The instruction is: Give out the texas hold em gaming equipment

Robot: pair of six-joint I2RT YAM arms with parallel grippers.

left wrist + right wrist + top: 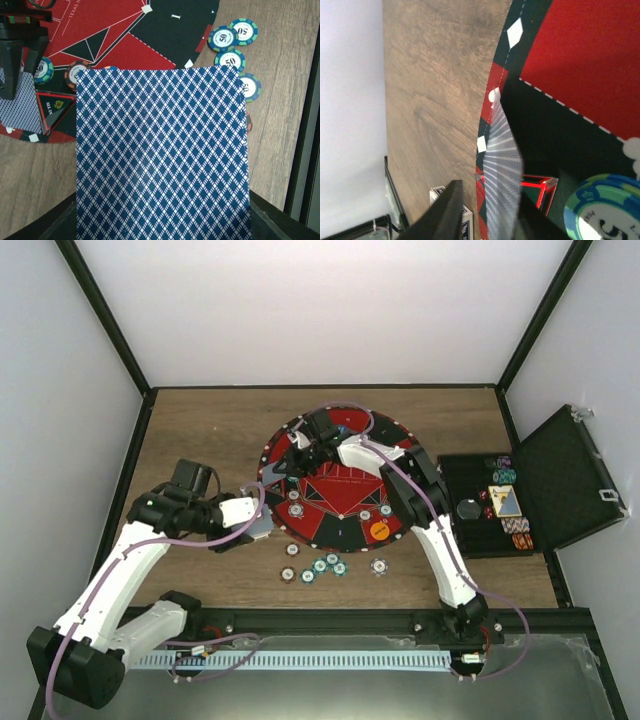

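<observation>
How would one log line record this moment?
left gripper: shut on blue-backed card | right gripper: opening at second card, above mat | loose chips: on table near mat

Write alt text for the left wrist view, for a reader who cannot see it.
A playing card with a blue-and-white diamond back fills most of the frame, close to the camera. Behind it are the red-and-black mat, blue and green poker chips marked 50 on the wooden table, and another face-down card at left.
</observation>
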